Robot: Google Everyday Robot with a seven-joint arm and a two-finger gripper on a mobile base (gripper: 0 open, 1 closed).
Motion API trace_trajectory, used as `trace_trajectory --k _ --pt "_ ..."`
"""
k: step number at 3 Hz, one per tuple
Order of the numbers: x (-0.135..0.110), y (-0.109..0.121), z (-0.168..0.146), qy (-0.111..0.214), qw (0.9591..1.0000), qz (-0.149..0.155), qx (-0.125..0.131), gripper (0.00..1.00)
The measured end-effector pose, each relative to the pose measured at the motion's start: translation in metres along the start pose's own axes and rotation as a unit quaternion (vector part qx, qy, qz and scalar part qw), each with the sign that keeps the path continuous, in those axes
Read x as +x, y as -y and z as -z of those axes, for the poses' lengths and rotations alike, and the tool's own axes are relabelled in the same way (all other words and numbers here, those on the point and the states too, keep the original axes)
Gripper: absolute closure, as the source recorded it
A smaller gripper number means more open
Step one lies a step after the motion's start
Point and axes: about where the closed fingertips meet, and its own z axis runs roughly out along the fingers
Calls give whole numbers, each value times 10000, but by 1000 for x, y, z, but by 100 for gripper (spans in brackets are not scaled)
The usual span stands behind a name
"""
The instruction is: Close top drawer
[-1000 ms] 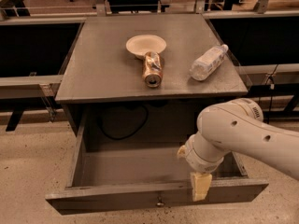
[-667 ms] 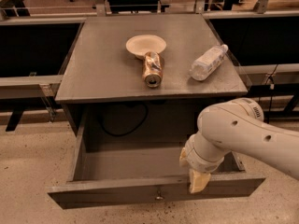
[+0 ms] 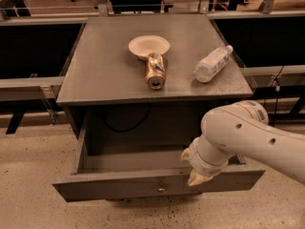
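Observation:
The top drawer is a wide grey drawer under the grey cabinet top. It stands pulled out toward me, partly open, and looks empty inside. Its flat front panel has a small metal knob at the centre. My gripper hangs from the white arm at the right part of the drawer front's top edge, its pale tip touching or just over that edge.
On the cabinet top lie a white bowl, a gold can on its side, and a clear plastic bottle on its side. A black cable hangs inside the cabinet. Dark shelving flanks both sides. Speckled floor lies in front.
The drawer has slid inward toward the cabinet, with less of its inside showing. My gripper has stayed in about the same place.

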Motion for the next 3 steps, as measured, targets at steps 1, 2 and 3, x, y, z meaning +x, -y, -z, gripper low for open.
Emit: trace_trajectory --k 1,2,3 --pt "0 0 0 0 10000 0 0 23" --pt "0 0 0 0 10000 0 0 1" --pt "-6 -2 11 96 10000 17 1 0"
